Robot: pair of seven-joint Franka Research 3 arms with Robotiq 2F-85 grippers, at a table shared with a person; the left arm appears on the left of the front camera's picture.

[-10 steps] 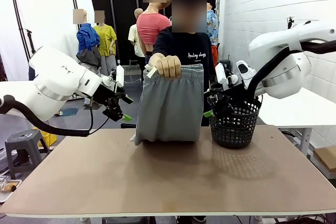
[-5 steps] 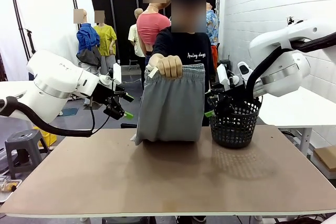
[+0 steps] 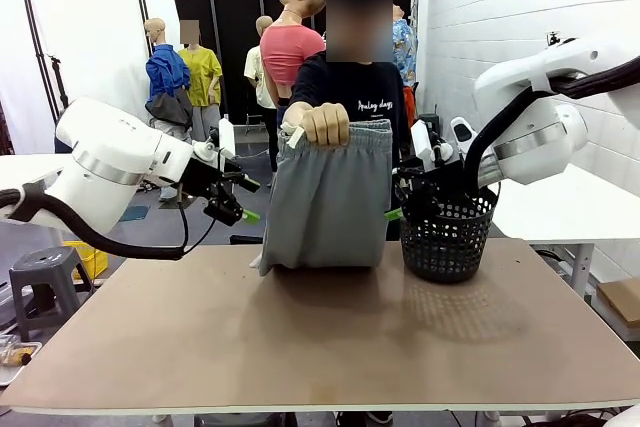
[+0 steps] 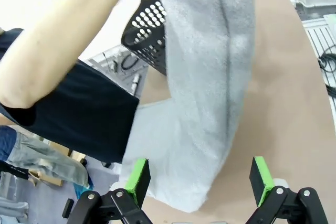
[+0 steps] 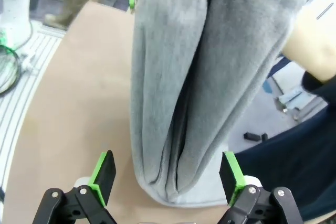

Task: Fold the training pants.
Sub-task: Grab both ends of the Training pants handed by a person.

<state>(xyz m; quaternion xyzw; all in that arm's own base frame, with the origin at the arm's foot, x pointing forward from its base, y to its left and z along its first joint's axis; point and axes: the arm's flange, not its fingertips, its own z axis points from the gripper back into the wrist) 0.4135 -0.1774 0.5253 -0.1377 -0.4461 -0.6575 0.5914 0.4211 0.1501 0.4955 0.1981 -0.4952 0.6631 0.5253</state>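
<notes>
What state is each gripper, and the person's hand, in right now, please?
Left gripper: open, empty.
Right gripper: open, empty.
Person's hand: holding the training pants.

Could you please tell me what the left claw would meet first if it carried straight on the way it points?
Most likely the light grey soft jersey training pants, which hang directly ahead of the open left claw, though depth is unclear.

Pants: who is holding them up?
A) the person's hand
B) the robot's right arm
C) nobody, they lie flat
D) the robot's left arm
A: the hand grips the pants by the waistband, so they hang down.
</notes>
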